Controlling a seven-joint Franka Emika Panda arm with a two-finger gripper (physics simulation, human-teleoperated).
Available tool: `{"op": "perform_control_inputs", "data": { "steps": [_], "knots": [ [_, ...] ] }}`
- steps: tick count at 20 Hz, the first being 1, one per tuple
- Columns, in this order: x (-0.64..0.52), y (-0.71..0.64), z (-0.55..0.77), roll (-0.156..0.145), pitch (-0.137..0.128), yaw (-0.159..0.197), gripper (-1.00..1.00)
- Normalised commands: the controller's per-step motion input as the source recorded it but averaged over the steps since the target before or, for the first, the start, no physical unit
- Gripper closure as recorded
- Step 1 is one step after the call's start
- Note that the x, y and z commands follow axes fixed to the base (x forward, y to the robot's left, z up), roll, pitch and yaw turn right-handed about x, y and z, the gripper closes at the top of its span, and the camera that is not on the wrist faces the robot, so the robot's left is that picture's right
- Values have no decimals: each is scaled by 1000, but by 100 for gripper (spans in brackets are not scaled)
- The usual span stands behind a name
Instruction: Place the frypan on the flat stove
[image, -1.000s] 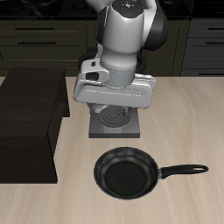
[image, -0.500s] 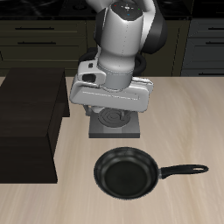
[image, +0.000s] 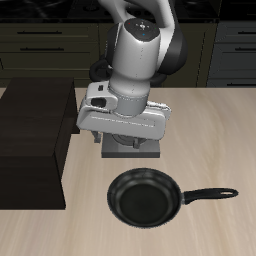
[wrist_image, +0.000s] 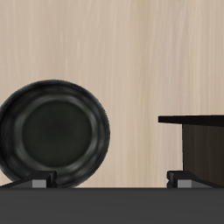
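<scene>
Frypan (image: 145, 197): lying flat on the table near its front edge, forward of the flat stove (image: 131, 147); long axis running along that edge, handle (image: 210, 195) pointing away from the dark box (image: 33, 140); probably rigid, weighty toward the bowl, so the thin handle is offering the best grip; gripper (wrist_image: 112, 178): hanging above, fingers apart, gripping nothing.

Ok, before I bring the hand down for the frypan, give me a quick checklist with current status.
1. Frypan free on the table, not yet held: ok.
2. Frypan handle unobstructed, pointing away from the dark box: ok.
3. Flat stove top clear: cannot tell, the arm covers most of it.
4. Hand open: ok, fingertips show wide apart.
5. Hand above the pan: not ok, pan sits off-centre in the wrist view.
</scene>
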Motion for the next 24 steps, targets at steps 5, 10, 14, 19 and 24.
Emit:
{"op": "perform_control_inputs", "data": {
  "steps": [5, 10, 14, 19, 24],
  "knots": [
    [57, -99, -337, 0, 28, -31, -100],
    [47, 5, -160, -4, 4, -7, -100],
    [8, -24, -194, 4, 10, -6, -100],
    [-12, 24, -172, 13, 11, -17, -100],
    [-31, -2, -268, 4, 7, -5, -100]
  ]
}}
